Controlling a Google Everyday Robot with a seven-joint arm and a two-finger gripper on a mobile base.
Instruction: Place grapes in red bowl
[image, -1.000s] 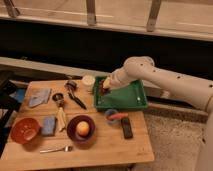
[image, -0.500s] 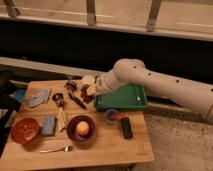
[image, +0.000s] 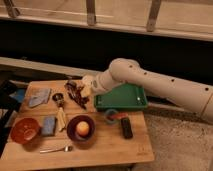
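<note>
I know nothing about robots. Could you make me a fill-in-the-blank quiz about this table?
1. The orange fruit lies in the ____ bowl.
2. The only tray is ____.
3. The robot's shut jaws are at the dark ____, between the tray and the blue cloth.
Missing words: purple, green, grapes.

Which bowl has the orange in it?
The dark purple bowl; the red bowl at left looks empty. The gripper is behind it, by the grapes.
</note>
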